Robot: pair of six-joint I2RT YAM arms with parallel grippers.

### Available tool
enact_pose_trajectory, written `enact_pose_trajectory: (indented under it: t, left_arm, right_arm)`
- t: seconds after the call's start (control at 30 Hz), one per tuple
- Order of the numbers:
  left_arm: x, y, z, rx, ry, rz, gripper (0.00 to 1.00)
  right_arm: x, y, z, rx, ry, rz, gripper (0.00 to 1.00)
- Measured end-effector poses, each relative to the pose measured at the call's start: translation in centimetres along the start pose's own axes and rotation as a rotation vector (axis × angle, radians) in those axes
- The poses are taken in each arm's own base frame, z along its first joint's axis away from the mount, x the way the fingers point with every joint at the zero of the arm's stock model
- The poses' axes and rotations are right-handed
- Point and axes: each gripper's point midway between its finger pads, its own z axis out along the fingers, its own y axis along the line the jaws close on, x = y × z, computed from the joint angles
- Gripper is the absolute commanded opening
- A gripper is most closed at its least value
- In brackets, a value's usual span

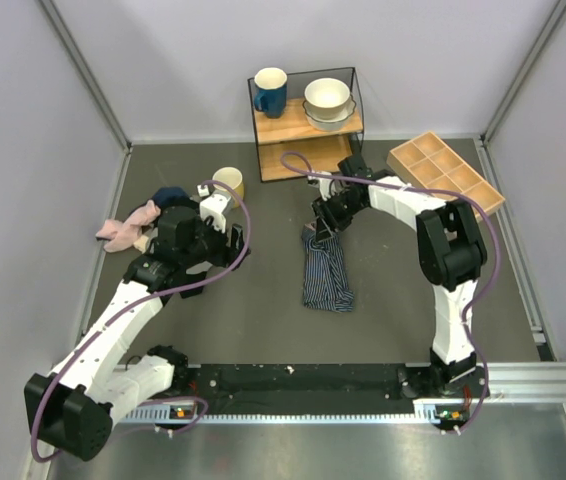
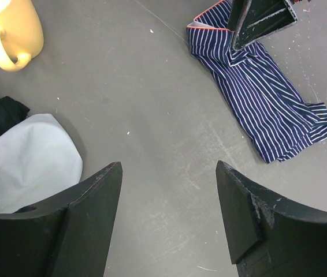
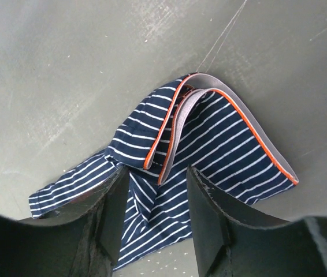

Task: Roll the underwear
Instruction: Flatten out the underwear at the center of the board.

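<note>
Orange-trimmed underwear [image 3: 227,156], trim apparently invisible overhead

Yellow mug [image 2: 10,29], grey cloth [image 2: 25,158], pink cloth [image 1: 121,230], seemingly stacked bowls [image 1: 327,100]

Underwear [image 3: 221,156]: navy, thin white stripes; waistband [image 3: 178,124] pale grey, orange edging. Table [image 1: 263,320]: dark grey, pale scuffs. Table mug [image 2: 7,29] toward far left: pale yellow. Shelf mug [image 1: 270,92]: dark blue, cream inside. Bowls [image 1: 327,100]: white. Tray [image 1: 445,172] near far right corner: light wood. Cloth [image 1: 121,230] by left edge: pink.
</note>
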Motion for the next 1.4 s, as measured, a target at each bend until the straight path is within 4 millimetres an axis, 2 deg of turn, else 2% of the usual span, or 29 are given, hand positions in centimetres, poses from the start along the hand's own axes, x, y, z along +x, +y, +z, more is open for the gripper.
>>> enact_pose_trajectory:
  t: [0.33,0.43,0.57,0.73,0.8,0.83,0.93,1.4]
  left_arm:
    - [0.00,-0.06,0.00,0.003,0.000,0.000,0.72]
    - [0.00,-0.06,0.00,0.003,0.000,0.000,0.72]
    - [0.01,-0.07,0.00,0.004,0.000,0.000,0.72]
    - [0.01,-0.07,0.00,0.004,0.000,0.000,0.72]
    - [0.01,-0.07,0.00,0.004,0.000,0.000,0.72]
    - [0.01,-0.07,0.00,0.004,0.000,0.000,0.72]
    - [0.01,-0.07,0.00,0.004,0.000,0.000,0.72]
    - [0.01,-0.19,0.00,0.011,0.001,0.000,0.72]
  right_arm:
    - [-0.05,0.33,-0.08,-0.024,-0.005,0.006,0.40]
    - [-0.25,0.48,-0.18,-0.031,-0.009,0.004,0.33]
    - [-0.46,0.63,-0.25,-0.038,-0.014,0.003,0.15]
    - [-0.43,0.66,-0.25,-0.040,-0.013,0.003,0.10]
    - [-0.43,0.66,-0.25,-0.040,-0.013,0.003,0.14]
    - [-0.44,0.67,-0.25,-0.040,-0.013,0.003,0.26]
    - [-0.39,0.69,-0.26,-0.040,-0.011,0.005,0.39]
    - [-0.21,0.91,-0.06,-0.059,-0.008,0.010,0.41]
